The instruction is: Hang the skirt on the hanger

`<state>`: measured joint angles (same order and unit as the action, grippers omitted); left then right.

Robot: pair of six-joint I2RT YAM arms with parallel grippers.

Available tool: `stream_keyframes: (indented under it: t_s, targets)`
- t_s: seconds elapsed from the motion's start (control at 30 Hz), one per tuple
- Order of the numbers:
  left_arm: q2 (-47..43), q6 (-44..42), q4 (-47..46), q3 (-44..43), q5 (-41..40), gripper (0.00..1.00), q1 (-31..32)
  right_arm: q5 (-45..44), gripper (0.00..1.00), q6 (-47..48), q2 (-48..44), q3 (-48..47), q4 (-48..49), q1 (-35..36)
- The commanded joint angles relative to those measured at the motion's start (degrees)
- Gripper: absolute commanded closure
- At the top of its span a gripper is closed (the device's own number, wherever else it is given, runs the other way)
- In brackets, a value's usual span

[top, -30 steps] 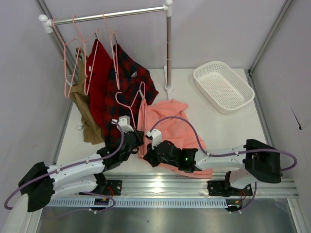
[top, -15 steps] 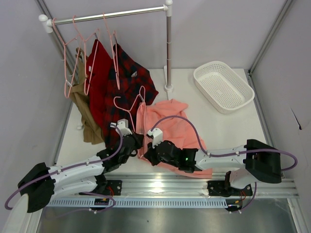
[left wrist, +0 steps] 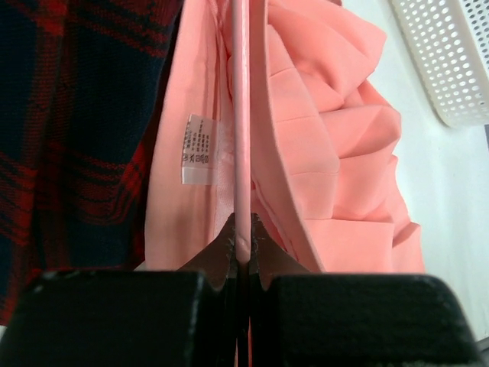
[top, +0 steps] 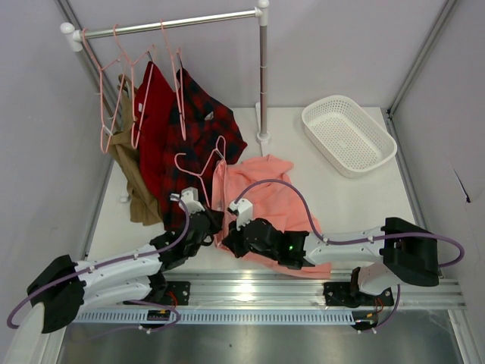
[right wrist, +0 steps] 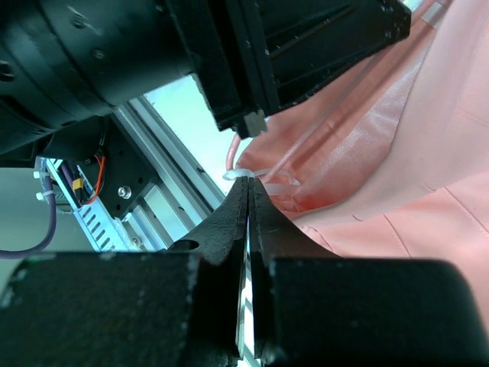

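Note:
The salmon-pink skirt (top: 269,193) lies crumpled on the table in front of the arms, its white label (left wrist: 197,149) at the waist. My left gripper (top: 211,221) is shut on the lower wire of a pale-pink hanger (top: 198,163), which stands up from the skirt's left edge; in the left wrist view the wire (left wrist: 241,138) runs straight up from the gripper (left wrist: 243,246). My right gripper (top: 231,236) is shut on a thin clear loop (right wrist: 246,176) at the skirt's waist edge (right wrist: 397,160), right beside the left gripper. The right gripper (right wrist: 250,191) shows closed jaws.
A red-and-black plaid shirt (top: 201,121), a plain red garment (top: 151,106) and a tan one (top: 135,182) hang from the white rail (top: 174,23) with spare pink hangers (top: 114,98). The rail's post (top: 263,83) stands mid-table. A white basket (top: 348,135) sits back right.
My left gripper has drawn back slightly to the near left with the hanger, whose hook has tipped left. The right gripper stays shut at the skirt's edge.

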<state>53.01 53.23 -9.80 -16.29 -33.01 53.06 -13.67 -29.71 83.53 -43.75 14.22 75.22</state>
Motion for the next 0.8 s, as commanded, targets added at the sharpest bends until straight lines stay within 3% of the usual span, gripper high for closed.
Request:
stream_keyframes:
  t_s: [0.0, 0.3, 0.77]
  targets:
    - [1.6, 2.1, -1.2, -0.6, -1.2, 1.00, -0.5, 0.0, 1.00, 1.4, -1.9, -2.0, 3.4, 0.2]
    - [3.9, 4.6, 2.5, -3.0, -0.4, 1.00, -0.4, -1.7, 1.00, 1.5, -1.8, -2.4, 2.4, 0.5]
    - [-2.5, 7.1, 9.4, -4.4, 0.8, 1.00, 0.7, -10.5, 1.00, -2.4, 1.7, -6.4, 0.0, -0.2]
